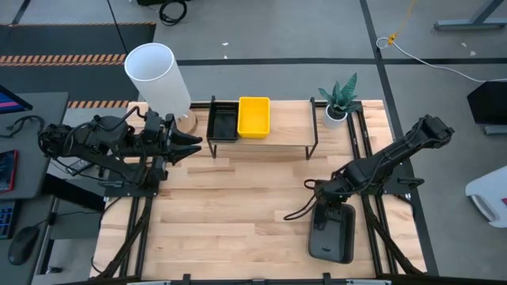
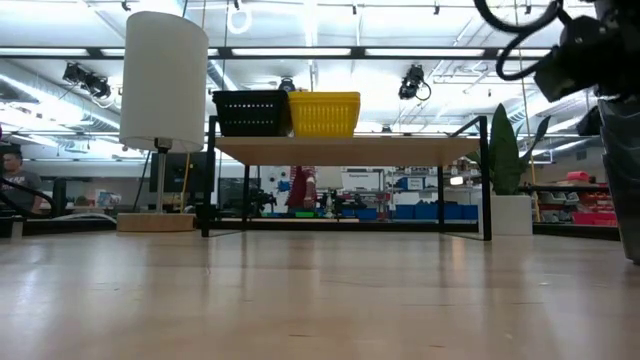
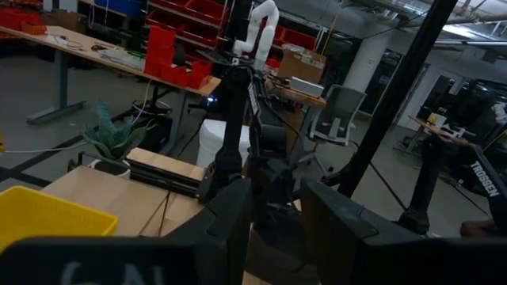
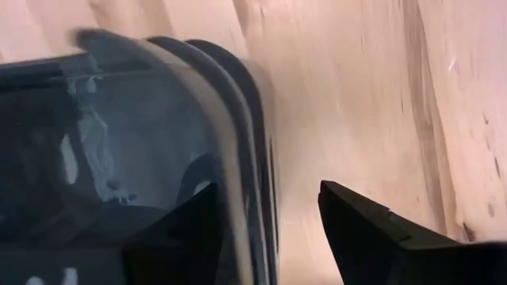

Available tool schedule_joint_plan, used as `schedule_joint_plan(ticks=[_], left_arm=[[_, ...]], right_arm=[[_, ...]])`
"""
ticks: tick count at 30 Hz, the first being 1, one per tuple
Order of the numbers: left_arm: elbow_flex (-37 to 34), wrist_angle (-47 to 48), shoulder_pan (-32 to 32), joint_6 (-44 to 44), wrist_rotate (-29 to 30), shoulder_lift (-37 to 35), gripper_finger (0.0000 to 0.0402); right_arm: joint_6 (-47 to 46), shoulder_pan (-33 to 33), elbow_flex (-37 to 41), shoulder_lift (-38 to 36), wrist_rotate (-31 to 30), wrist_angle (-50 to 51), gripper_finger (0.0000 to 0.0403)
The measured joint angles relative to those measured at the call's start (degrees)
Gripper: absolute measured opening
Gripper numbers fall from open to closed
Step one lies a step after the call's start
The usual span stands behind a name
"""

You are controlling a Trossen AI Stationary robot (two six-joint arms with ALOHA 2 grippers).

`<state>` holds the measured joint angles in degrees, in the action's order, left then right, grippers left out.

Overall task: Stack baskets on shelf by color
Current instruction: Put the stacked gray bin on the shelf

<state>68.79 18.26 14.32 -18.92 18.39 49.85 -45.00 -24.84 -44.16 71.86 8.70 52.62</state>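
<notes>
The shelf (image 1: 289, 127) stands at the table's far middle, and a black basket (image 1: 223, 120) and a yellow basket (image 1: 253, 116) rest side by side on the left part of its plank. A nested stack of dark grey baskets (image 1: 333, 237) lies on the table near the front right. My right gripper (image 4: 269, 190) hangs open just above this stack and points down. One finger (image 4: 186, 233) is over the inside and the other (image 4: 380, 233) is outside the stacked rims (image 4: 238, 119). My left gripper (image 3: 276, 229) waits mostly shut and level at the table's left, beside the shelf's left end.
A lamp with a white shade (image 1: 158, 75) stands at the far left corner. A potted plant (image 1: 339, 103) sits at the shelf's right end. Bare wood (image 1: 238, 206) lies between the shelf and the front edge. The shelf's right part (image 2: 410, 148) has nothing on it.
</notes>
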Motion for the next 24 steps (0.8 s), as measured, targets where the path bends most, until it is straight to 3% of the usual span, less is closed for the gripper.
schedule_joint_plan(ticks=[10, 18, 24], left_arm=[[0.0, 0.0, 0.0, 0.0, 0.0, 0.0, 0.0117], [0.0, 0.0, 0.0, 0.0, 2.4, 0.0, 0.0117], [0.0, 0.0, 0.0, 0.0, 4.1, 0.0, 0.0117]], right_arm=[[0.2, -1.1, 2.4, 0.3, -2.0, -3.2, 0.0127], [2.0, -1.0, 2.3, 0.3, -1.6, -3.5, 0.0022], [5.4, 0.4, 1.0, 0.3, -2.4, -2.8, 0.0021]])
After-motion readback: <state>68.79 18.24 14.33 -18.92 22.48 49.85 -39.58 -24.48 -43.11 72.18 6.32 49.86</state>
